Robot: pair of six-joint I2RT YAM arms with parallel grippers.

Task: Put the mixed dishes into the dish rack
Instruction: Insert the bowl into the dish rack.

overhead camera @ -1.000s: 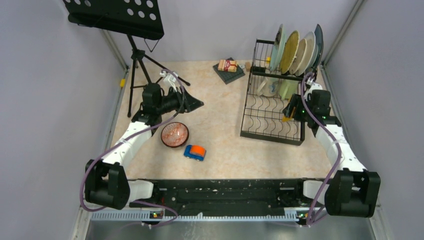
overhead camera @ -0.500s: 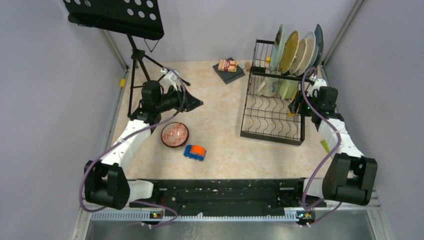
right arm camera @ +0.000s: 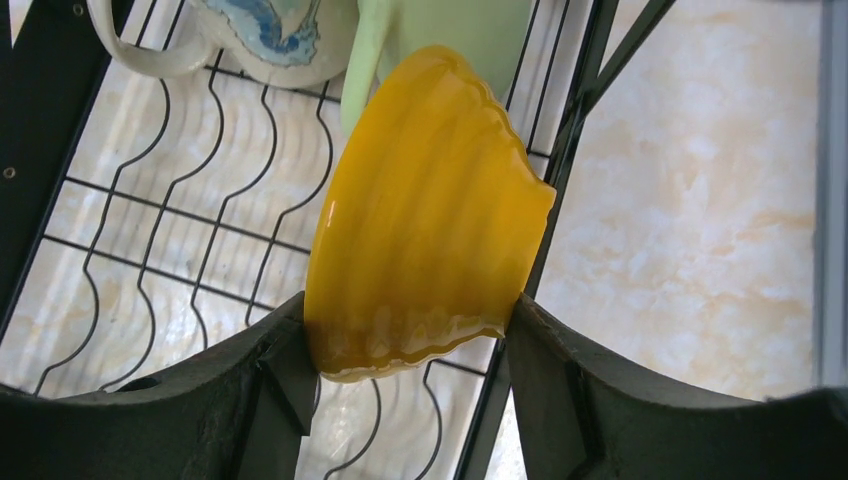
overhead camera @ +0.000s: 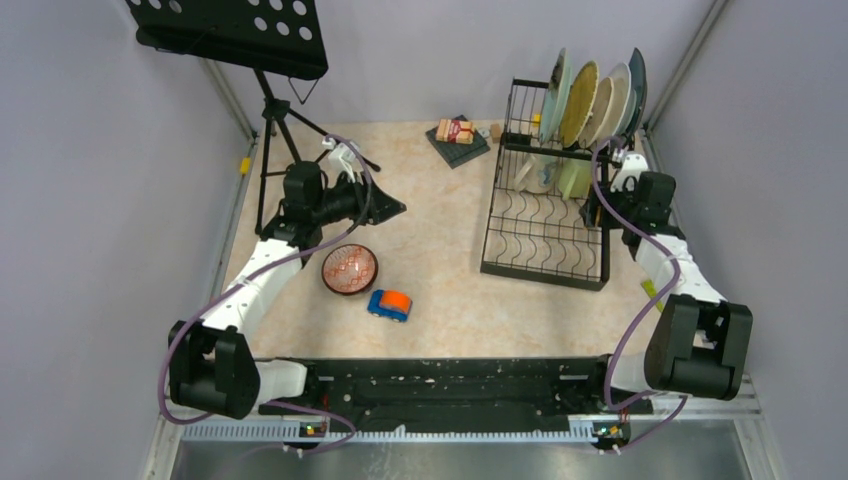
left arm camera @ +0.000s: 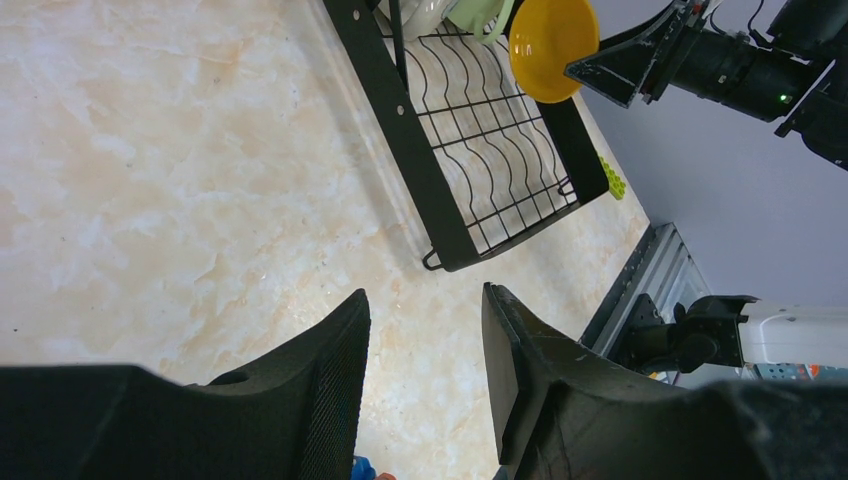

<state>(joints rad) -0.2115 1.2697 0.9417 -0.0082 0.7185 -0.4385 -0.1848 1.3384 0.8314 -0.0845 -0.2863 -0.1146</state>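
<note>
The black dish rack [overhead camera: 545, 275] stands at the right. Its upper tier holds a mint-green plate [overhead camera: 556, 85], a yellowish plate [overhead camera: 578, 100], a cream plate [overhead camera: 612, 100] and a dark teal plate [overhead camera: 636, 85] on edge. A beige mug [right arm camera: 270, 35] and a pale green mug [right arm camera: 450, 30] lie at the back of the base. My right gripper [right arm camera: 405, 310] is shut on an orange-yellow bowl [right arm camera: 425, 210], held on edge over the base's right side. My left gripper [left arm camera: 425, 300] is open and empty above the table, left of the rack [left arm camera: 400, 130]. A red-patterned bowl [overhead camera: 349, 269] sits below it.
A blue-and-orange toy car [overhead camera: 389, 304] lies beside the patterned bowl. A packet on a dark mat [overhead camera: 458, 135] lies at the back. A black music stand [overhead camera: 235, 30] on a tripod [overhead camera: 280, 140] stands at the back left. Grey walls close both sides.
My right gripper has carried the orange-yellow bowl a little back and right over the rack. The left arm has barely moved.
</note>
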